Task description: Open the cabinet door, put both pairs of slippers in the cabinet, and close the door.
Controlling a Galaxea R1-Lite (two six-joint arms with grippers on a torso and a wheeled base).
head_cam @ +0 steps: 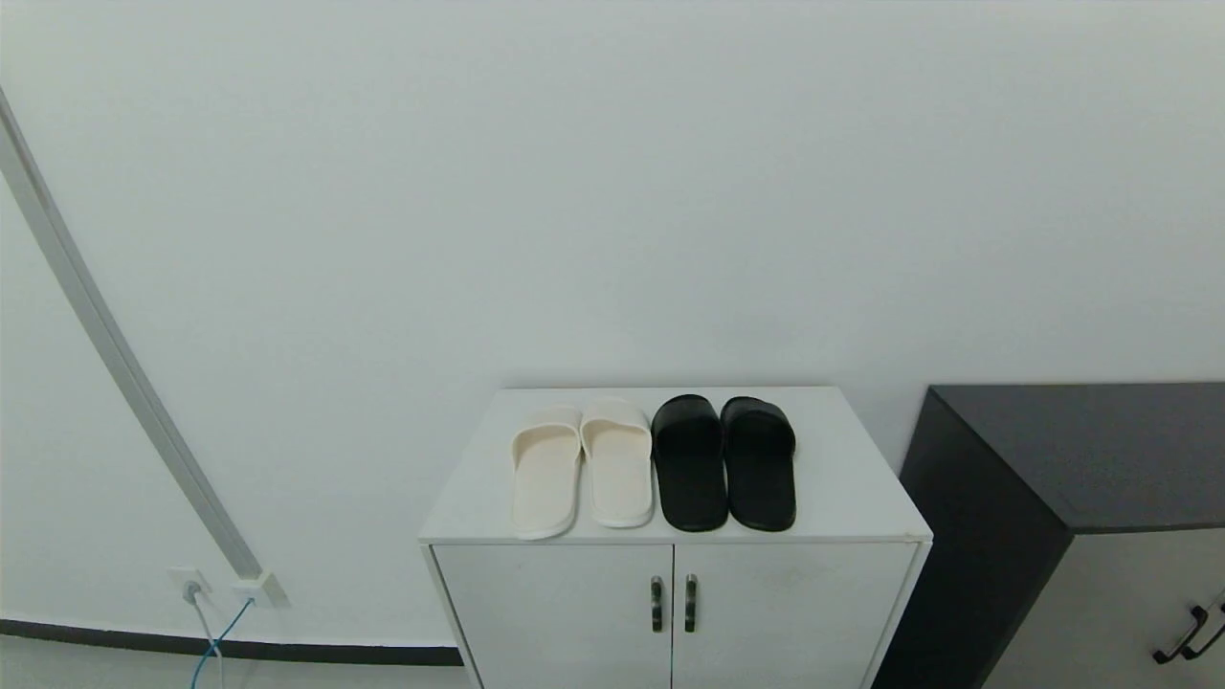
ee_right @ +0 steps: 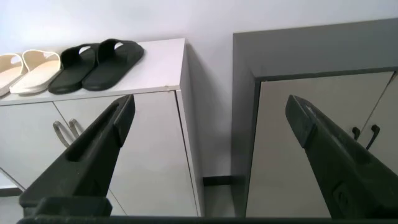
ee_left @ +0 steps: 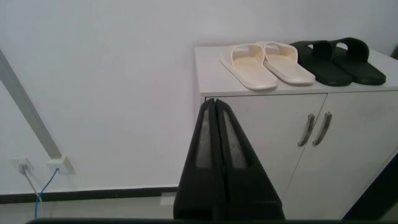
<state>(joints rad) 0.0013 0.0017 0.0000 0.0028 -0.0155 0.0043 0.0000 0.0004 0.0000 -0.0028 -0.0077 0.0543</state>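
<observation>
While the cabinet (head_cam: 555, 612) is shut, slippers (head_cam: 689, 464) lie atop.

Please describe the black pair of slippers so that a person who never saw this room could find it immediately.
Find the white cabinet standing against the wall, beside a dark grey cabinet. Two pairs of slippers lie side by side on its top. The black pair is on the side nearer the dark grey cabinet; the cream pair lies farther from it.

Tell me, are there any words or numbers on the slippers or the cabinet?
None can be read.
The cream slippers, the black slippers and the white cabinet look plain.
Any marks on the wall sockets are too small to tell.
</observation>
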